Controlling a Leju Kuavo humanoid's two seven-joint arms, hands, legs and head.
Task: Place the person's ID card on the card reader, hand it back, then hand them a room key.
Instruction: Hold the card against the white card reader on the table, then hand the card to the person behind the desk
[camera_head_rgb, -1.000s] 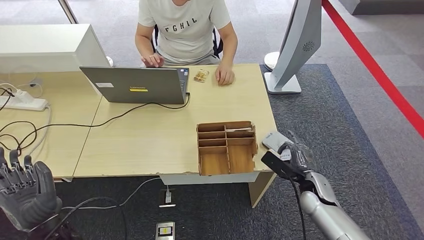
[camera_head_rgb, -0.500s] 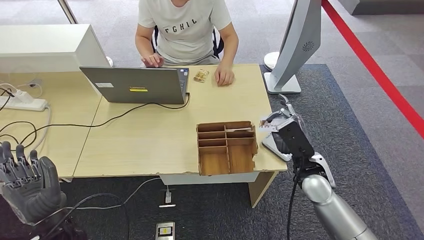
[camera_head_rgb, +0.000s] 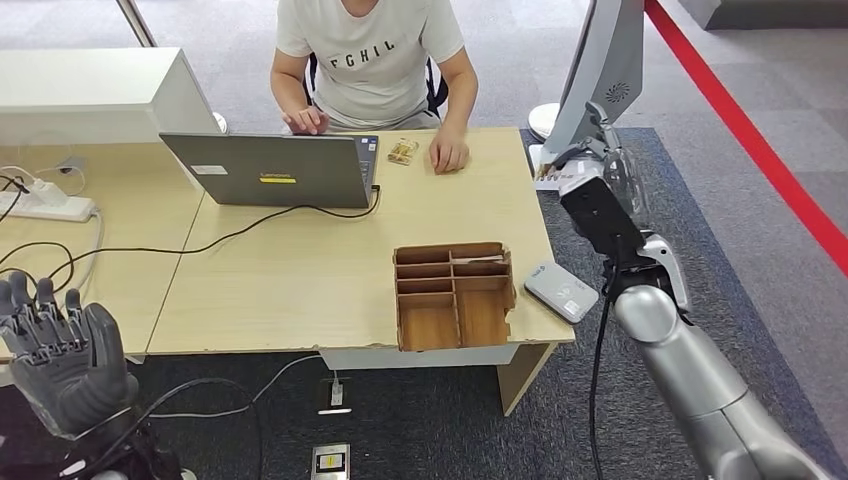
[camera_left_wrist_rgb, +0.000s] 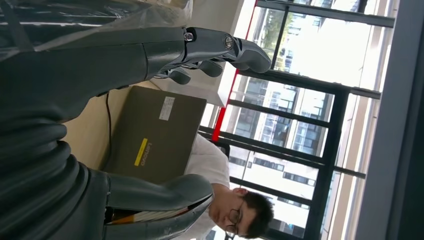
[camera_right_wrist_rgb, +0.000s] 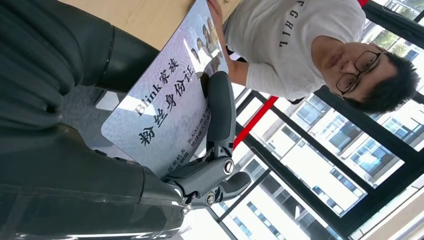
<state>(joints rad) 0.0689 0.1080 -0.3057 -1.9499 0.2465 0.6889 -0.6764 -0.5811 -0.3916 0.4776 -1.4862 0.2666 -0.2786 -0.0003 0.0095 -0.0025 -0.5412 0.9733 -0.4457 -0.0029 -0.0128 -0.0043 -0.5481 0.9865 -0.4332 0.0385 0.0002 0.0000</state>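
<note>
Silvery ID card (camera_right_wrist_rgb: 170, 105) is sitting pinched in the right hand (camera_head_rgb: 590, 195) — raised beyond the card reader (camera_head_rgb: 561, 291), toward the person (camera_head_rgb: 368, 60) — left hand (camera_head_rgb: 60, 355) spread, holding nothing.

1. The right arm (camera_head_rgb: 700, 380) reaches forward and up; its right hand (camera_head_rgb: 595, 195) pinches an ID card (camera_right_wrist_rgb: 170, 107).
2. The left hand (camera_head_rgb: 60, 355) hangs low, fingers upright and apart, holding nothing.

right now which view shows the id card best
The right wrist view: the ID card sits close up there, its printed face readable, held by the right hand. In the head view the card is a small pale sliver at that hand, past the table's far right corner. The left wrist view looks toward the laptop instead.
</note>
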